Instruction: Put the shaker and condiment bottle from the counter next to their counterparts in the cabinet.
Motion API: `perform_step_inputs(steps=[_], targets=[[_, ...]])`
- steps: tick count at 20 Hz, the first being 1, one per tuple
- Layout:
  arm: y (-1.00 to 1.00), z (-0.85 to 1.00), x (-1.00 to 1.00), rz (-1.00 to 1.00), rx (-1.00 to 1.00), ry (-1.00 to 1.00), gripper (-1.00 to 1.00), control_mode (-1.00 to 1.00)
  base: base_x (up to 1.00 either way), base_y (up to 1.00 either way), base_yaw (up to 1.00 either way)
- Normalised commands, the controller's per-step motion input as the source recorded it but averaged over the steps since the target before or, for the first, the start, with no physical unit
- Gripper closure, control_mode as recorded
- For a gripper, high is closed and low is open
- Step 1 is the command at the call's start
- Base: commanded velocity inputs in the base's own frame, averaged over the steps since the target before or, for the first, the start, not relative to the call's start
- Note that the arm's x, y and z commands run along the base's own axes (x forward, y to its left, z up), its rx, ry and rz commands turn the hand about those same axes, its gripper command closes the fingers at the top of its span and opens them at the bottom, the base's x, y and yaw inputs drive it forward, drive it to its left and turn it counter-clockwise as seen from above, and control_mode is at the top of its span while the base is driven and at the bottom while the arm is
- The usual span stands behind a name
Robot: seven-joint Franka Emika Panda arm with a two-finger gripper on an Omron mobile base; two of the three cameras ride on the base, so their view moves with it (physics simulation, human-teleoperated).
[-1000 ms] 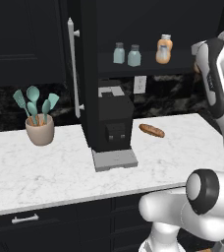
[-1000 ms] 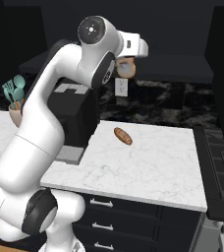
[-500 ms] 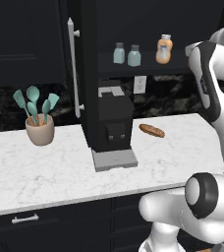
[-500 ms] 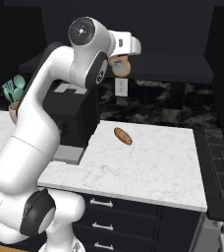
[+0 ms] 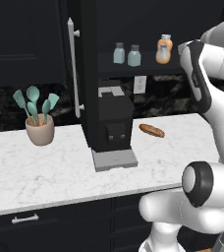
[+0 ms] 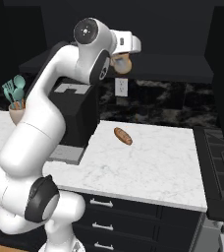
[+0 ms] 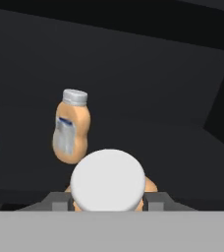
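1. I am looking at the cabinet [image 5: 89, 74], its tall door swung out edge-on so the dark shelf [image 5: 148, 69] lies open to me.
2. I am leaving the table [image 5: 50, 172] behind; it is carrying a coffee machine [image 5: 113, 125], a utensil pot [image 5: 39, 132] and a bread roll [image 5: 152, 130], none of them under the arm's path.
3. I am carrying the condiment bottle [image 7: 108, 183] in the pincer [image 7: 109, 205], which is clamped on its body just under the pale cap, upright, level with the shelf.
4. I am aiming beside the counterpart bottle [image 7: 71, 129], which is standing ahead and a little to the side; the open shelf room on its far side looks like the best spot.
5. I am seeing the two shakers [image 5: 126, 54] side by side further along, well apart from my approach, so I judge that half done.
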Motion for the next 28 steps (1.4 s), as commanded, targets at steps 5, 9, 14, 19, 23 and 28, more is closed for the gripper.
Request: perform_step_inputs(steps=[5,9,14,19,23,28], targets=[[0.0,0.01,0.31,0.01,0.0,0.0,1.0,-1.0,0.0,0.0,0.0],[0.0,0.0,0.24,0.01,0.0,0.0,1.0,-1.0,0.0,0.0,0.0],[0.0,0.0,0.2,0.02,0.0,0.0,1.0,-1.0,0.0,0.0,0.0],[0.0,0.0,0.16,0.03,0.0,0.0,1.0,-1.0,0.0,0.0,0.0],[-0.01,0.0,0.13,0.03,0.0,0.0,1.0,-1.0,0.0,0.0,0.0],[0.0,0.0,0.03,0.02,0.0,0.0,1.0,-1.0,0.0,0.0,0.0]])
